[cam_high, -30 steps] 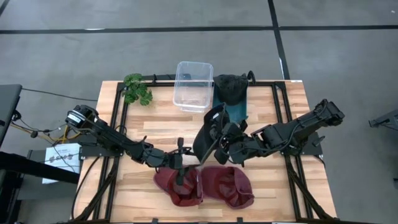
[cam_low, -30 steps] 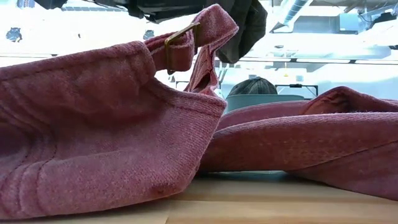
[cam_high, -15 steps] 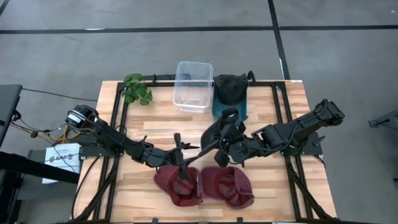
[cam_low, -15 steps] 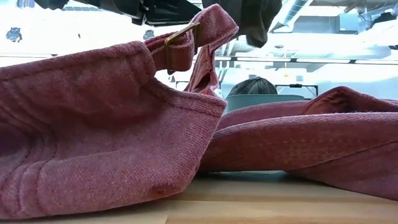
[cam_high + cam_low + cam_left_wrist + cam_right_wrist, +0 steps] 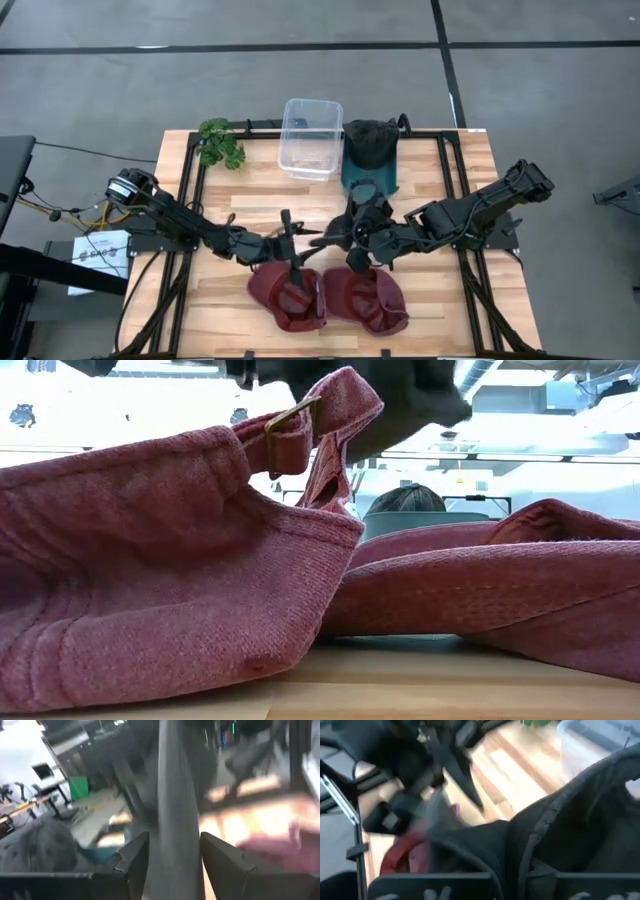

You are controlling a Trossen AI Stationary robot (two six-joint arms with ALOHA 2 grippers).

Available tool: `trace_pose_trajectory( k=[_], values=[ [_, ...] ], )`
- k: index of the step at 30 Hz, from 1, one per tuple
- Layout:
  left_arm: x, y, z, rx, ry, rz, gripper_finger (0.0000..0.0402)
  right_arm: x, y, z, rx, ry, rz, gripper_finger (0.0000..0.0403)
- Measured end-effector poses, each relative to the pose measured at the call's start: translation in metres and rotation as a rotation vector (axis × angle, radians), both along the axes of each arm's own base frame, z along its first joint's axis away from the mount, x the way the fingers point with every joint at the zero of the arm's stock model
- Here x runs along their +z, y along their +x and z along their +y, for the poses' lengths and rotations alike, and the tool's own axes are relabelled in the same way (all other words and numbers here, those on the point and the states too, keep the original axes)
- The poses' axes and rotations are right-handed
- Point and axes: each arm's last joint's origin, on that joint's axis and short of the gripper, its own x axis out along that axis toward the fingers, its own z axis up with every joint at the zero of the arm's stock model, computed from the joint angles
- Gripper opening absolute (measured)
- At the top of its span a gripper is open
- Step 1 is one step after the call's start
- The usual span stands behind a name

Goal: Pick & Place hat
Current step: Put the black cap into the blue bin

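Observation:
A black hat point(image 5: 345, 228) hangs in mid-air over the table's middle, standing nearly on edge, its brim point(image 5: 322, 238) pointing at my left gripper point(image 5: 292, 245). My right gripper point(image 5: 368, 238) is shut on it from the right. My left gripper is open, its fingers point(image 5: 135, 862) standing on either side of the brim point(image 5: 177, 820). Two maroon hats point(image 5: 288, 298) point(image 5: 372, 300) lie on the table near its near edge, below both grippers. They fill the low view point(image 5: 150, 560) point(image 5: 500, 590), with the black hat point(image 5: 400, 400) above them. My left gripper has the black hat's brim point(image 5: 177, 835) between its fingers, which come level from the table's left; I cannot tell whether they touch it. My right gripper holds the black hat at its crown side point(image 5: 560, 835), coming from the table's right. The hat itself hides the place of contact. The hat is lifted clear of the table.
A clear plastic container point(image 5: 312, 138) stands at the far edge. Beside it another dark hat point(image 5: 370, 143) sits on a teal stand, and a green plant point(image 5: 220, 143) lies at the far left corner. Bare wood shows on the table's left and right sides.
My right gripper has turned, tipping the black hat from broad side up to standing nearly on edge, brim swung toward my left gripper. My left gripper has moved from over the left maroon hat toward the far edge, and the brim now lies between its fingers.

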Motion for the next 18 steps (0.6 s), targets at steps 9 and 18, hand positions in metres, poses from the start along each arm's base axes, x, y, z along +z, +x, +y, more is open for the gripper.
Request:
trace_pose_trajectory(
  k=[9,18],
  values=[
    [0.013,-0.001,-0.002,-0.076,-0.055,-0.127,0.0175,-0.016,0.014,0.007,0.06,0.002,0.039,0.0],
    [0.011,-0.001,-0.002,-0.074,-0.084,-0.114,0.0163,-0.024,0.021,0.005,0.07,-0.026,0.077,0.0]
  ],
)
